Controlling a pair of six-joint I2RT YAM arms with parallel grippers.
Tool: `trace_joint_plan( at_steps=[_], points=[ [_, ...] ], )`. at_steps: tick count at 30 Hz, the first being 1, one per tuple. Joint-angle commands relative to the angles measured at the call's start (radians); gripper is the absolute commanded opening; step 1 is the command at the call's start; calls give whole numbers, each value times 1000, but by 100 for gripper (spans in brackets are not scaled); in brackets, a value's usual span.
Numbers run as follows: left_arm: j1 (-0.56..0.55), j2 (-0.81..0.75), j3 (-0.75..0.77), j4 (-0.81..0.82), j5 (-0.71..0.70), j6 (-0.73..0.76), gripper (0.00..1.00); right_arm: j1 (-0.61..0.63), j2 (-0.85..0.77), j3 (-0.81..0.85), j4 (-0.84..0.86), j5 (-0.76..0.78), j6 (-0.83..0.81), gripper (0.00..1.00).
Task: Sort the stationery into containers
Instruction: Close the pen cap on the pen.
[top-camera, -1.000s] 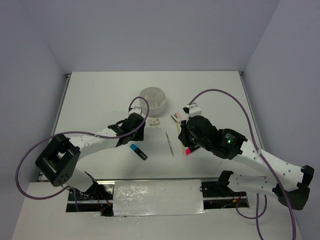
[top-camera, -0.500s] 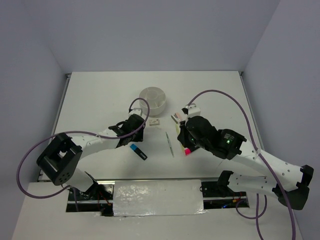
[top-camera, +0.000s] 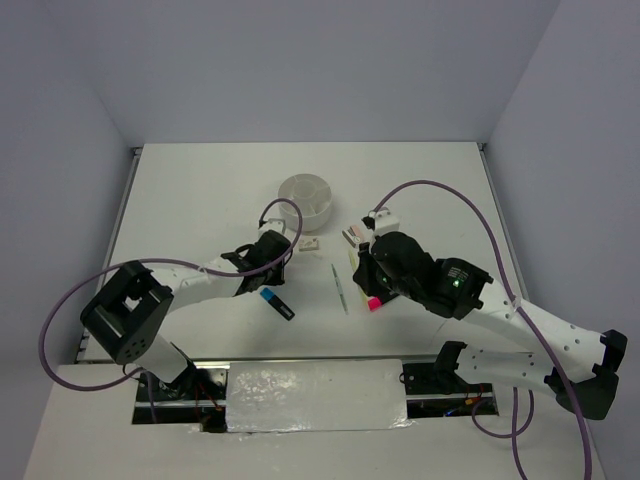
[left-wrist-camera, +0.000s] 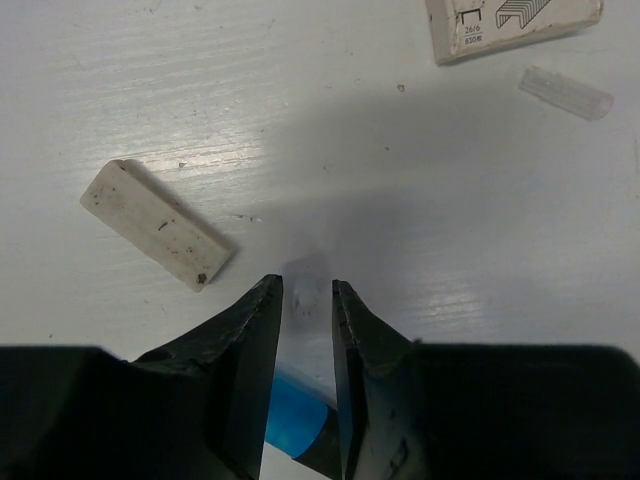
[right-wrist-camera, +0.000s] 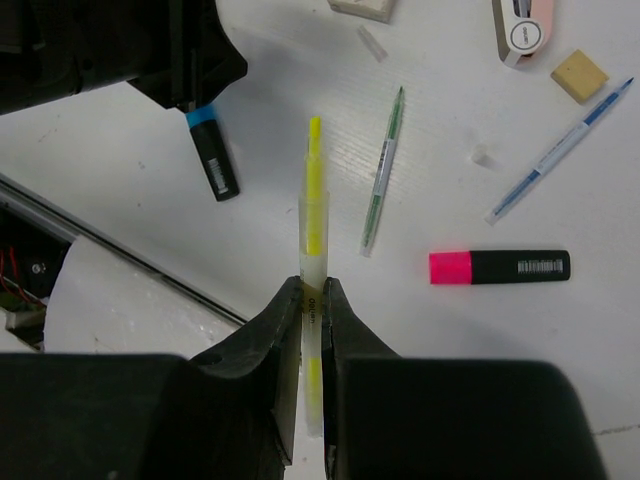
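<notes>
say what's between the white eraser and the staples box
Only bare table between white eraser and staples box, shown in the left wrist view.

Out of sight, off the edge!
The blue highlighter (left-wrist-camera: 293, 432) showed only a sliver behind the left gripper (left-wrist-camera: 305, 290), and the staple box (left-wrist-camera: 515, 25) ran off the top edge. On the right wrist camera, the yellow pen (right-wrist-camera: 314, 200) showed its lower end between the right gripper's fingers; a pink-and-white item (right-wrist-camera: 522, 30), clipped at the top, was unidentifiable.

Your left gripper (left-wrist-camera: 306, 287) is hovering, jaws slightly parted. Your right gripper (right-wrist-camera: 312, 292) is pinching a yellow pen (right-wrist-camera: 314, 190) between its jaws.
</notes>
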Motion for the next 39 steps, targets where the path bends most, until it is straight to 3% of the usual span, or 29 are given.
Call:
trace_joint_plan(
  at_steps=[1, 3, 4, 6, 12, 15, 20, 25, 30, 31, 35, 39],
  points=[
    [-4, 8, -8, 28, -20, -15, 39, 7, -14, 4, 42, 0, -9, 0],
    [-4, 10, -11, 32, -17, -15, 39, 5, -14, 5, 42, -1, -11, 0],
    [-4, 8, -11, 29, -17, -16, 28, 4, -12, 5, 42, 0, -11, 0],
    [-4, -1, -8, 19, -23, -19, 21, 5, -12, 5, 44, -1, -14, 0],
    [-5, -68, -16, 21, -40, -2, 17, 5, -6, 8, 45, 4, -23, 0],
    [-4, -76, 3, -1, -44, 4, 0, 5, -6, 10, 45, 4, -28, 0],
    [-5, -189, 38, -63, 38, 5, 0, 5, -23, -1, 71, -33, -40, 0],
    [-4, -359, 136, -149, 257, 38, 0, 5, -102, -94, 205, -291, -114, 0],
    [16, -516, 173, -114, 451, 4, 0, 7, -142, -170, 312, -383, -144, 0],
    [37, -541, 176, -102, 551, -8, 0, 7, -158, -179, 344, -409, -150, 0],
    [99, -530, 191, -27, 857, -48, 0, 13, -179, -194, 426, -568, -212, 0],
    [127, -504, 167, 156, 1097, -135, 0, 22, -173, -159, 410, -584, -255, 0]
  ],
)
